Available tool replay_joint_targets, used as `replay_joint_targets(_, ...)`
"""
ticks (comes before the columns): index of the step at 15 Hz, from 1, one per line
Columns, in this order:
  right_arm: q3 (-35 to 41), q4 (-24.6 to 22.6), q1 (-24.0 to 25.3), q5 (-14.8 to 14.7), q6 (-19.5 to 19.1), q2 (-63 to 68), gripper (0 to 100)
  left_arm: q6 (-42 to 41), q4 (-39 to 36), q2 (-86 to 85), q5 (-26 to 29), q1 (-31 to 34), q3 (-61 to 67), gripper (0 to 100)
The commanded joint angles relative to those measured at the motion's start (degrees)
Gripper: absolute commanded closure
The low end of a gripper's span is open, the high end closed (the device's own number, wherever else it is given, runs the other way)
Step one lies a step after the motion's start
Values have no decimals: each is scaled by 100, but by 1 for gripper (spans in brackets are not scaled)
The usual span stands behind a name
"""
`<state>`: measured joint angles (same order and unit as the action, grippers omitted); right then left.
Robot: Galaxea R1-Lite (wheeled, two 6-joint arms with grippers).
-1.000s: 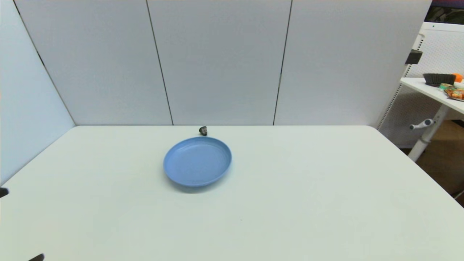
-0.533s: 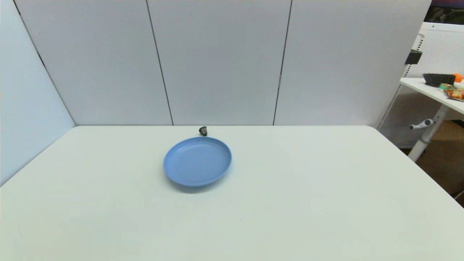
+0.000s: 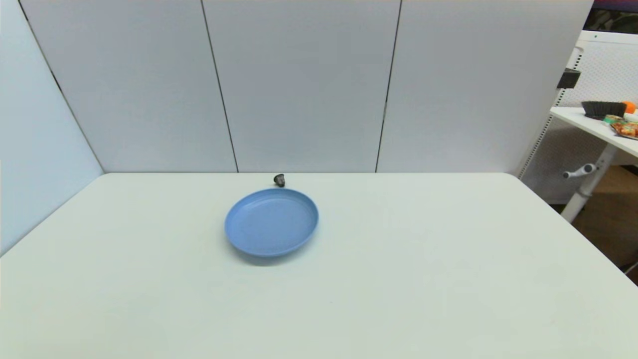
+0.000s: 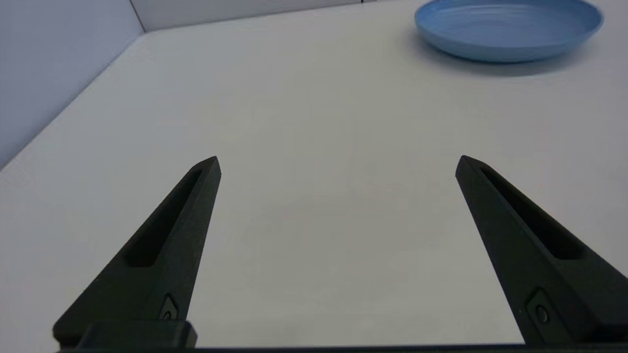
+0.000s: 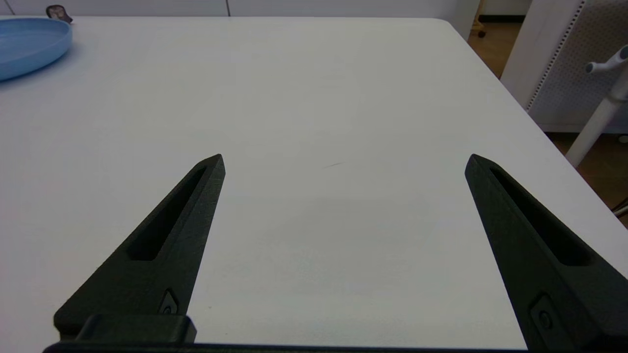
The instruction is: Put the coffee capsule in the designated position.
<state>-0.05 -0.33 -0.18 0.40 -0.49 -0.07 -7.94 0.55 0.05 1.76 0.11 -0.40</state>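
Both claws, left claw (image 4: 337,159) and right claw (image 5: 345,158), gape wide and empty well short of the blue plate (image 3: 271,222); the coffee capsule (image 3: 279,180), just beyond the plate's far rim, risks being toppled or rolled along the tabletop (image 3: 423,259).

Illumination is bright, even and diffuse, with no glare on the desk (image 3: 398,259). The blue plate (image 3: 271,222) casts a soft, narrow shadow along its near rim. Wall panel seams above the plate bow slightly outward, indicating wide-angle distortion. Focus is uniformly sharp.
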Motion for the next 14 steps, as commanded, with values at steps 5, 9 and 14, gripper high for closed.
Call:
replay_joint_targets(5,-4,-2,1,4,-4,7,0,688,-37,-5,-61,-2,40,0)
replay_joint_targets(9,5,-2,1,4,-4,7,0,794,-46,-5,-184,-2,40,0)
replay_joint_targets(14,5,-2,1,-23,-22,7,0,794,-46,-5,-184,-2,40,0)
